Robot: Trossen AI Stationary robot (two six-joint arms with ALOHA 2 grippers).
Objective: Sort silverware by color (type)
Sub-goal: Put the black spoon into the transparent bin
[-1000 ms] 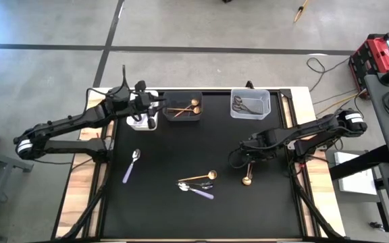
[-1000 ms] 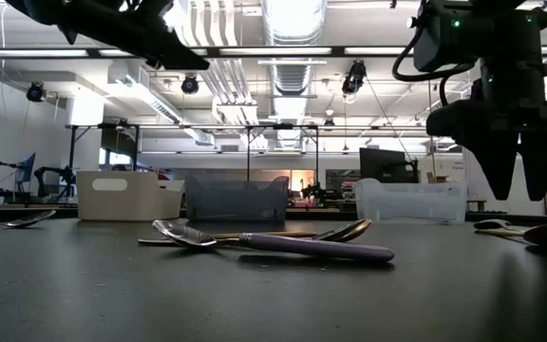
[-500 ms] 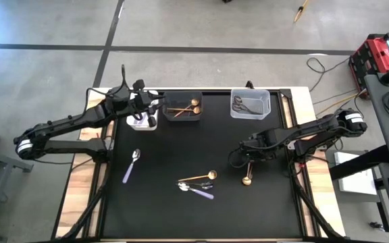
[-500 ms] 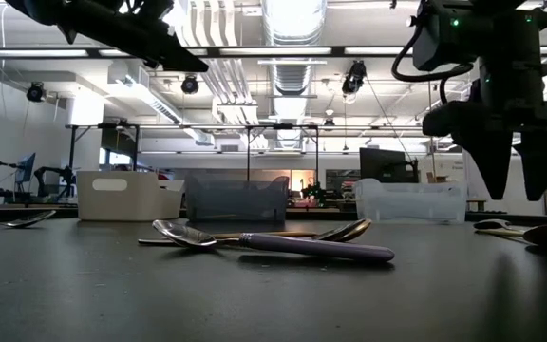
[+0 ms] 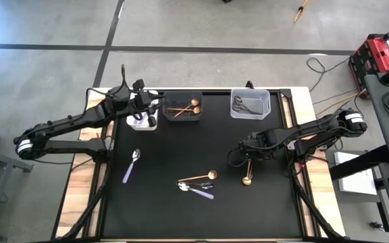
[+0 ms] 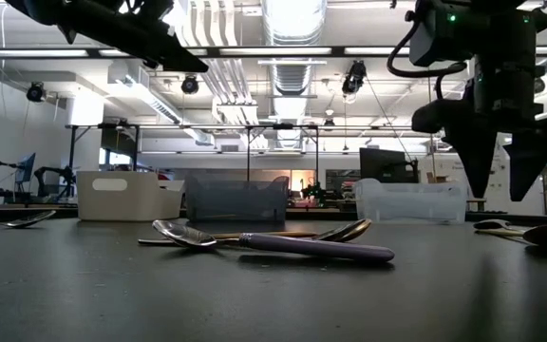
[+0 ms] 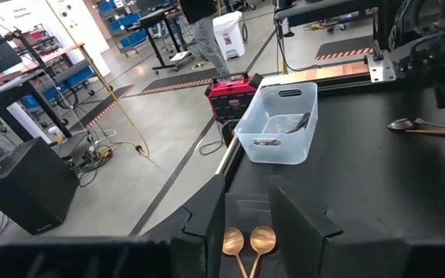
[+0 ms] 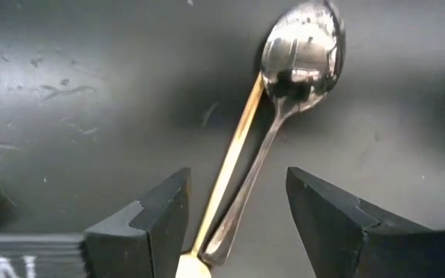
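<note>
Silverware is partly sorted, and here's the count, left to right across the high view. The white bin (image 5: pixel 142 119), upper left of the mat, is mostly hidden under the left gripper (image 5: pixel 155 102), so its contents can't be read. The dark bin (image 5: pixel 184 106) next along holds gold spoons (image 5: pixel 193 104), two by the left wrist view, and the clear bin (image 5: pixel 250 103) at upper centre-right has a few dark grey pieces (image 5: pixel 242 104). So each bin that shows has taken one colour.

Still loose on the mat: a lilac-handled spoon (image 5: pixel 131 165) alone at centre left, a little cluster at lower centre where a gold spoon (image 5: pixel 201 177) lies crossed beside another lilac-handled spoon (image 5: pixel 196 190), and a gold spoon (image 5: pixel 247 175) and a dark silver spoon side by side at centre right. Six pieces to go, roughly (more may be tucked in that cluster).

Now the arms. The left arm reaches in from the left edge, its gripper over the near ends of the white and dark bins, fingers a little apart with nothing between them. The right arm comes in from the right edge, bent low, and the right gripper (image 5: pixel 250 158) points down over that centre-right pair of spoons, jaws spread wide either side of it, not yet touching by the look of it.
</note>
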